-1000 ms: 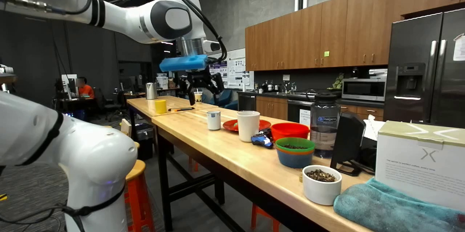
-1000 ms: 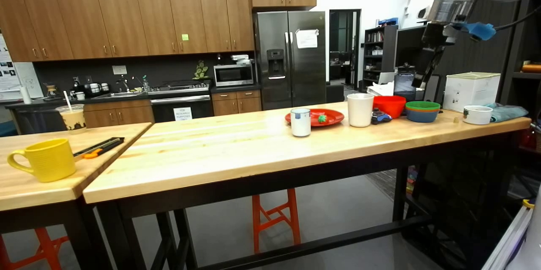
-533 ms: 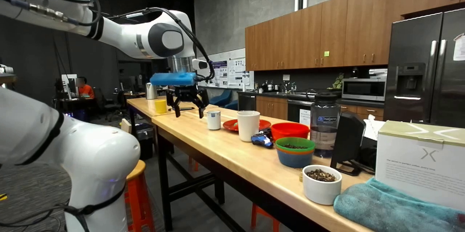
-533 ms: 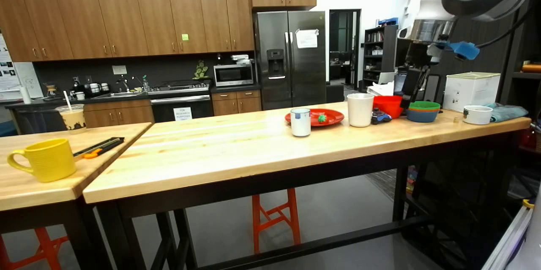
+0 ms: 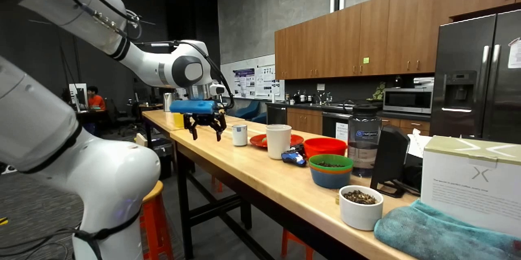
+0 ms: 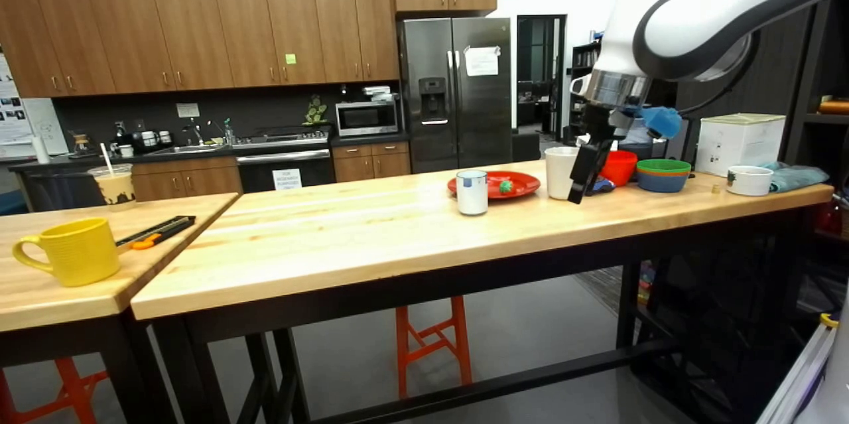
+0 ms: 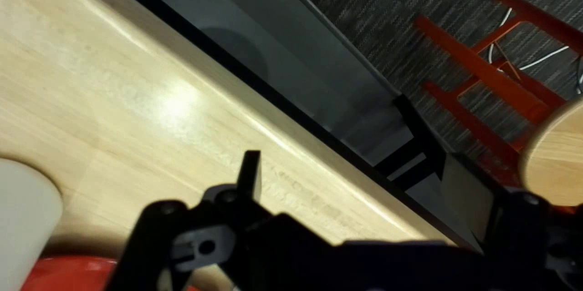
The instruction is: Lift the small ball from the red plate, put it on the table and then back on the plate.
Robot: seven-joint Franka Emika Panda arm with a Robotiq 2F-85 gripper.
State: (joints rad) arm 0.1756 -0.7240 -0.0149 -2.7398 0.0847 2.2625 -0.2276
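The small green-and-red ball lies on the flat red plate in an exterior view. In another exterior view the ball shows only partly on the plate. The plate rests on the light wooden table. My gripper is open and empty, pointing down above the table's long edge, apart from the plate. It also shows in an exterior view, in front of the tall white cup. In the wrist view its fingers straddle the table edge. Part of the plate shows there; the ball does not.
A small white-blue cup and the tall white cup stand close to the plate. A game controller, red bowl, stacked bowls and bottle stand further along. A yellow mug is on the adjoining table.
The arm has come down towards the table and moved nearer the cups and plate. The gripper stays open. The ball, plate and cups have not moved.
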